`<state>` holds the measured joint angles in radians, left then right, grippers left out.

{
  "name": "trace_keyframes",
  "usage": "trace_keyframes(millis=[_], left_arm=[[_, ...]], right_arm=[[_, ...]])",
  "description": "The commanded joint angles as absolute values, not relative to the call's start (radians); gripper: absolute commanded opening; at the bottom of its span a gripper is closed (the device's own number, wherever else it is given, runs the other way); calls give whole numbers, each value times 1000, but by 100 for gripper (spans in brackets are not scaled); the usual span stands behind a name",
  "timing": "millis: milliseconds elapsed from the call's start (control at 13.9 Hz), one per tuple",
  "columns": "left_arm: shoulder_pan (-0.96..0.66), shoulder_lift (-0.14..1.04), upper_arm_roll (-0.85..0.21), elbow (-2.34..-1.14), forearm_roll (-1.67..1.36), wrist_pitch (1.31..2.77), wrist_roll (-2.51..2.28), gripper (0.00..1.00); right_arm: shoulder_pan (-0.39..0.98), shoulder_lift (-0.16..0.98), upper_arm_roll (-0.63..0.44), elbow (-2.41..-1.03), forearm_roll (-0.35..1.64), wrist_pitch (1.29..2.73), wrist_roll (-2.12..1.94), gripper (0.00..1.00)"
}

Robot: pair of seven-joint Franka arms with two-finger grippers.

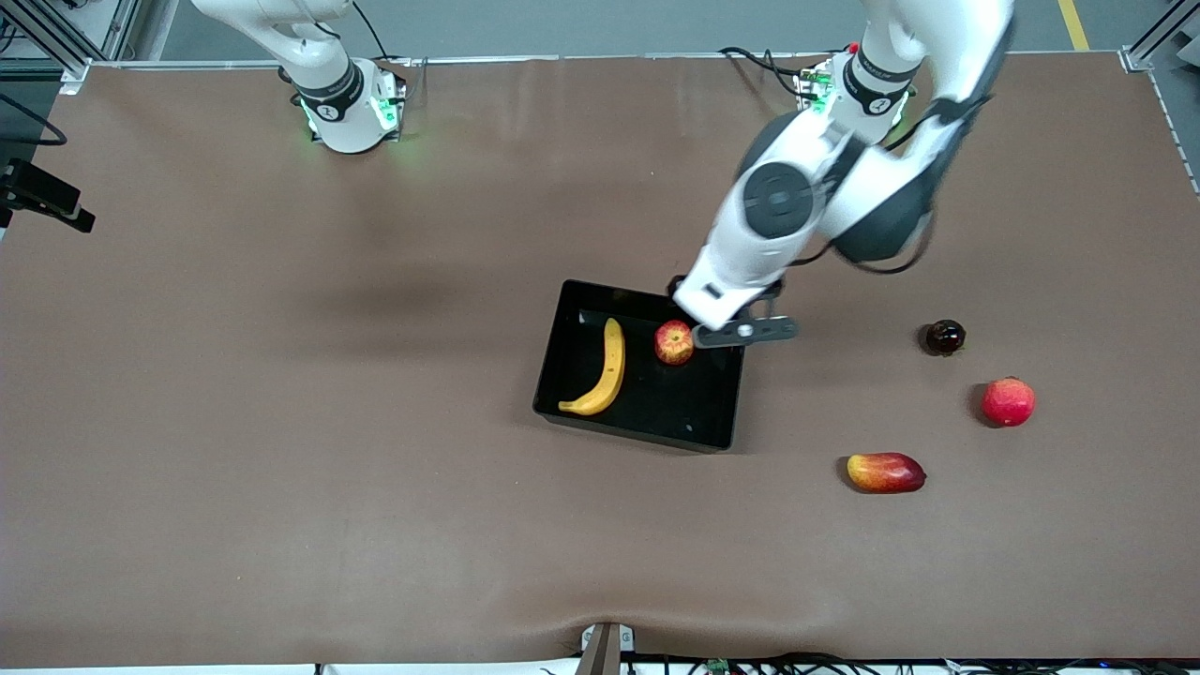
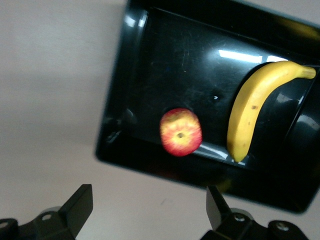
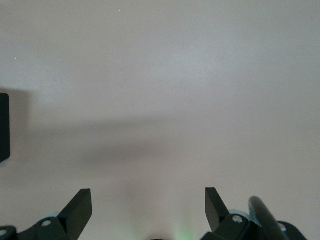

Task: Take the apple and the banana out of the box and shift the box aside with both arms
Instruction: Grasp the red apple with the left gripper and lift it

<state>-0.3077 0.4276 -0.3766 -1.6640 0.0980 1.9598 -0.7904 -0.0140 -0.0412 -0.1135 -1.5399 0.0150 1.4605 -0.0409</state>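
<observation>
The black box (image 1: 640, 367) sits on the brown table (image 1: 281, 422) about midway between the two ends, a little toward the left arm's end. It is turned slightly askew to the table's edges.

Two fruits lie in it. One banana (image 1: 602, 369) runs lengthwise from the box's wall on the robots' side toward the front camera, its lower tip curling toward the right arm's end of the table. One small apple (image 1: 674, 341), red streaked with yellow, rests beside it toward the left arm's end, near the wall on the robots' side; in the left wrist view its stem dimple faces up.

Three more fruits lie loose toward the left arm's end: one oblong red-and-yellow mango (image 1: 886, 472), long axis along the table's length, one plain red round fruit (image 1: 1008, 401), and one small dark round fruit (image 1: 945, 337).

The left gripper (image 2: 149, 210) hangs over the box's edge at the left arm's end, just beside the apple, fingers (image 2: 80, 202) spread wide, holding nothing.

The right gripper (image 3: 148, 207) waits over bare table, fingers likewise wide apart and empty.
</observation>
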Motion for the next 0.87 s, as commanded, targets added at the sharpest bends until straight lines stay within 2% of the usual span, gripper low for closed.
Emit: trace_keyframes(millis=[0, 216, 505, 649, 721, 793], left_arm=[[-342, 520, -376, -1651, 172, 2029, -856, 100], [-344, 603, -374, -1654, 196, 2101, -856, 100], [-347, 656, -374, -1690, 199, 2187, -856, 100], [-351, 673, -374, -1692, 199, 2207, -856, 79], [-350, 676, -374, -1692, 199, 2207, -856, 60], [-350, 676, -374, -1692, 199, 2207, -856, 29]], right_arm=[[-35, -40, -98, -1532, 3, 1457, -31, 100], [-34, -40, -97, -1532, 3, 1457, -31, 100], [-34, -40, -98, -1532, 3, 1459, -31, 100], [-35, -40, -98, -1532, 3, 1459, -29, 100], [-35, -40, -98, -1532, 3, 1459, -31, 100], [-35, -40, -98, -1532, 3, 1459, -31, 100]])
